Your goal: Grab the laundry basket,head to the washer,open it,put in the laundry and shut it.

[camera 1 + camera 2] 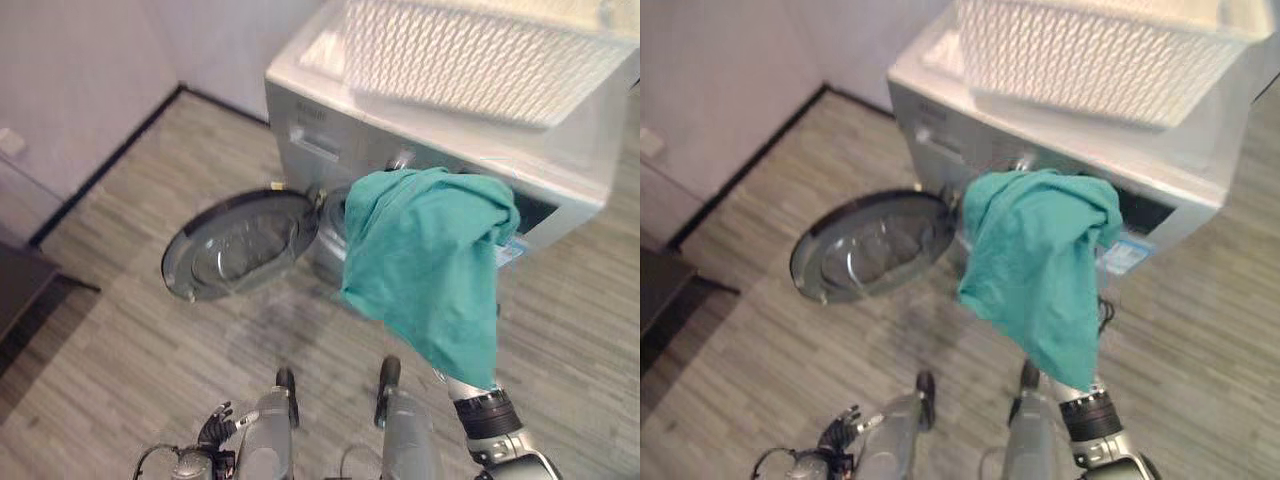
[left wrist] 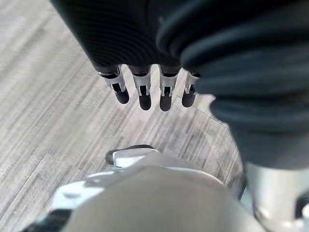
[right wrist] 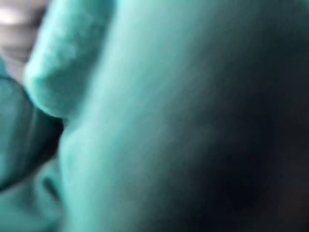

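Note:
A teal cloth (image 1: 430, 260) hangs in front of the washer's (image 1: 330, 110) opening, draped over my raised right arm, whose wrist (image 1: 487, 412) shows below its hem. The cloth covers my right hand, and up close its teal folds (image 3: 169, 121) lie right against the wrist camera. The round glass door (image 1: 240, 245) stands swung open to the left. On top of the washer sits the white lattice laundry basket (image 1: 470, 55). My left hand (image 2: 145, 92) hangs low at my left side over the floor, open, fingers straight and holding nothing.
Grey wood-look floor (image 1: 150, 340) spreads in front of the washer. A pale wall with a dark skirting (image 1: 100, 170) runs along the left. A dark piece of furniture (image 1: 20, 290) sits at the left edge.

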### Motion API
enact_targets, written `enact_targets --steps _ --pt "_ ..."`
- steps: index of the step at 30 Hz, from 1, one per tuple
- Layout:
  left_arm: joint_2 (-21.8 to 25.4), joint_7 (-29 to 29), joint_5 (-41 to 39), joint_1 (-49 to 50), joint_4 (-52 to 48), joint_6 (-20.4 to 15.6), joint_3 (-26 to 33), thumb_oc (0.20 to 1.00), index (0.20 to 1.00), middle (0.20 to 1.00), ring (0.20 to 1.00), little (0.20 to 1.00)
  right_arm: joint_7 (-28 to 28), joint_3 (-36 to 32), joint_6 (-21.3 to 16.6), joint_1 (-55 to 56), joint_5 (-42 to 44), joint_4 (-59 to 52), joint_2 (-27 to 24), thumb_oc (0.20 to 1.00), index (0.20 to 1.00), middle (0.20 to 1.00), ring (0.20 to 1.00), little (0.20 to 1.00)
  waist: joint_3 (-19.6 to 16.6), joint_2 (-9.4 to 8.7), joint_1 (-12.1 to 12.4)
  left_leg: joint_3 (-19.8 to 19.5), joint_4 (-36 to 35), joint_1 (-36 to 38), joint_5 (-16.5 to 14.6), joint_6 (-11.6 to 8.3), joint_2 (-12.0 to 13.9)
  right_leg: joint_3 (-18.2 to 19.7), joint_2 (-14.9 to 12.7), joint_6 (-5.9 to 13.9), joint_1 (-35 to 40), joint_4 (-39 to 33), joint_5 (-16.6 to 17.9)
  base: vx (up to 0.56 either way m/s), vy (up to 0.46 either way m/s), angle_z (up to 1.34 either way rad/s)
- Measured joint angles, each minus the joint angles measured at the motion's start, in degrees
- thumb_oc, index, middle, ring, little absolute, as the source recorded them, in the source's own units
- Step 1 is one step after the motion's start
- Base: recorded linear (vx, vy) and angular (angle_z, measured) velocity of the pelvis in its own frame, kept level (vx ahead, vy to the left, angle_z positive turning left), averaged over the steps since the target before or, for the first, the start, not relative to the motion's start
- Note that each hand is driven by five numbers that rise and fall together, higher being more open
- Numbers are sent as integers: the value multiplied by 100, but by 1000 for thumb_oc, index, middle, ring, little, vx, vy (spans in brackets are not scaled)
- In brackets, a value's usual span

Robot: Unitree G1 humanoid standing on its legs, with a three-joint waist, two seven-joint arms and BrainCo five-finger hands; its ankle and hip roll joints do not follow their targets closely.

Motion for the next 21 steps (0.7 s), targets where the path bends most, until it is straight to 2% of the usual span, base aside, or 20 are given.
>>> enact_targets --steps 1,2,3,5,6,7,8,12,14,17,21 --pt "145 93 -1 -115 5 -78 -1 1000 1000 1000 1000 1000 0 -10 -158 -208 133 208 241 200 200 200 200 200 134 -65 28 -140 395 -514 -57 -25 -4 11 -59 -86 -629 943 -467 -80 23 43" --pt "222 165 -1 -194 7 -78 -5 1000 1000 1000 1000 1000 -7 17 -179 -298 248 280 369 200 200 200 200 200 233 -78 64 -216 586 -747 -69 -44 -33 40 -79 -172 -846 1200 -566 -74 23 58" --pt "257 238 -1 -325 64 -52 -23 1000 1000 1000 1000 1000 -26 39 -175 -400 372 399 446 200 200 200 200 200 411 -39 95 -286 708 -878 -81 -71 -92 22 -115 -175 -944 1298 -553 -66 29 35" --pt "245 330 -1 -326 156 -28 -213 1000 1000 1000 1000 1000 -73 134 -177 -494 534 611 521 200 200 200 200 200 502 4 235 -302 780 -1112 -101 -75 -59 -12 -96 -172 -1191 1276 -551 -21 16 -17" --pt "169 399 3 -239 294 -28 -355 1000 1000 1000 1000 1000 -152 212 -228 -650 638 918 608 200 200 200 200 200 538 136 294 -373 972 -1514 -160 -31 56 -24 -65 -67 -1645 1811 -739 63 13 -14" --pt "213 445 7 -263 299 -24 -376 1000 1000 1000 1000 1000 -194 128 -229 -677 743 1065 638 200 200 200 200 200 537 150 287 -387 1173 -1761 -154 -41 28 6 -142 -173 -1833 2546 -1122 1 17 16" --pt "233 479 6 -270 264 -35 -380 1000 1000 1000 1000 1000 -260 109 -231 -702 819 1118 653 200 200 200 200 200 568 124 321 -392 1266 -1877 -152 -94 -35 88 -161 -281 -1883 2647 -1465 74 4 38" --pt "195 595 -6 -179 315 -54 -549 1000 1000 1000 1000 1000 -406 -156 -398 -1374 921 1976 713 200 200 200 200 200 570 118 313 -550 1724 -2466 -302 -80 -82 103 -129 -280 -2404 2888 -1477 39 14 -8" --pt "129 650 -9 -281 298 -78 -577 1000 1000 1000 1000 1000 -591 -599 -608 -1717 1099 2229 723 200 200 200 200 200 575 136 302 -582 1732 -2719 -304 -87 -95 117 -148 -277 -2626 2873 -1457 57 28 7" --pt "124 693 -23 -258 291 -76 -635 1000 1000 1000 1000 1000 -760 -948 -815 -2141 1249 2687 698 200 200 200 200 200 562 121 325 -545 1758 -2812 -303 -87 -102 145 -169 -275 -2706 2860 -1456 58 25 -1" --pt "135 720 -74 -264 252 -97 -766 1000 1000 1000 1000 1000 -1024 -1677 -925 -3503 1480 3764 483 200 200 200 200 200 563 151 322 -410 1897 -3125 -341 -10 -118 272 -223 -267 -3087 2970 -1441 60 9 -5"
